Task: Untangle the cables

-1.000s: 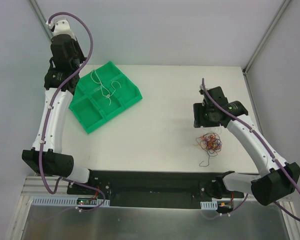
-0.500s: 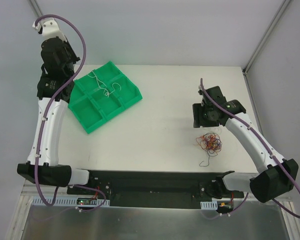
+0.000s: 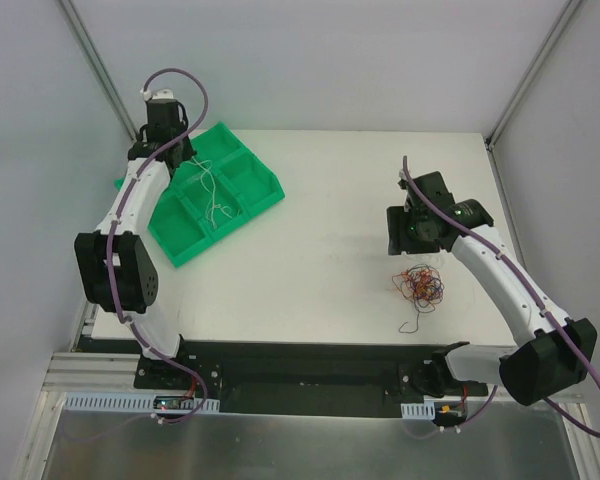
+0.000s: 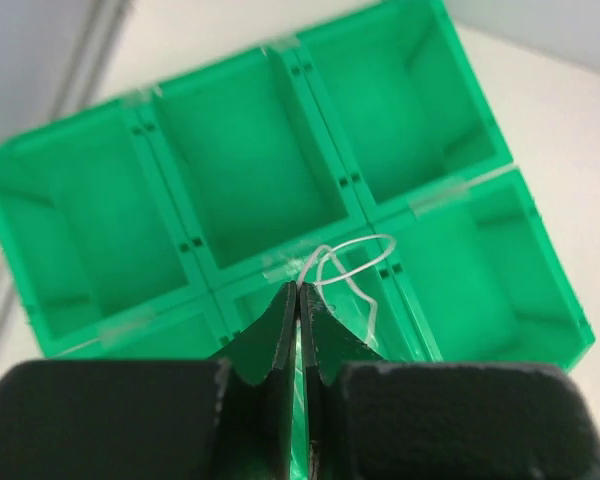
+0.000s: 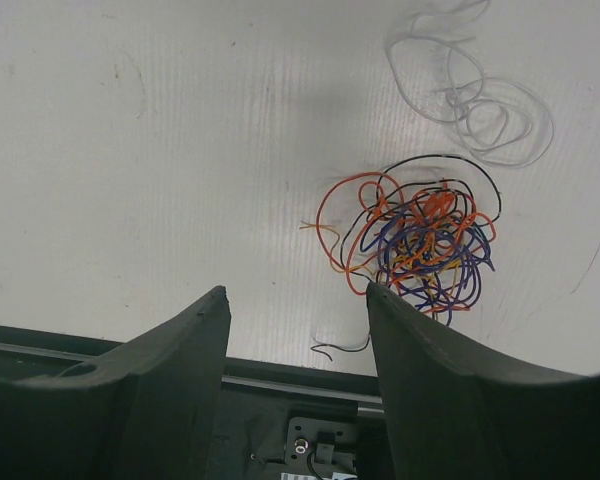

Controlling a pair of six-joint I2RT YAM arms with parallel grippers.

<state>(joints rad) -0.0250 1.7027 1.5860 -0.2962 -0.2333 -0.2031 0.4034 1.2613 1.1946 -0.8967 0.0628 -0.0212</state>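
A tangle of thin red, orange, purple and black cables (image 3: 421, 285) lies on the white table at the right, and it also shows in the right wrist view (image 5: 420, 240). My right gripper (image 3: 406, 238) is open and empty, hovering just behind the tangle. A white cable (image 3: 212, 192) hangs over the green tray (image 3: 270, 190). My left gripper (image 4: 298, 292) is shut on this white cable (image 4: 350, 262) above the tray's middle compartments. In the top view the left gripper (image 3: 178, 158) is at the tray's back left.
The green tray (image 4: 0, 200) has several open compartments. A pale, faint cable loop (image 5: 475, 105) lies on the table beyond the tangle. A loose black cable end (image 3: 412, 325) trails toward the table's near edge. Grey walls close in on both sides.
My left arm has swung from outside the tray's left side to over its back edge. The white cable has shifted a little with it. The right arm has barely moved.
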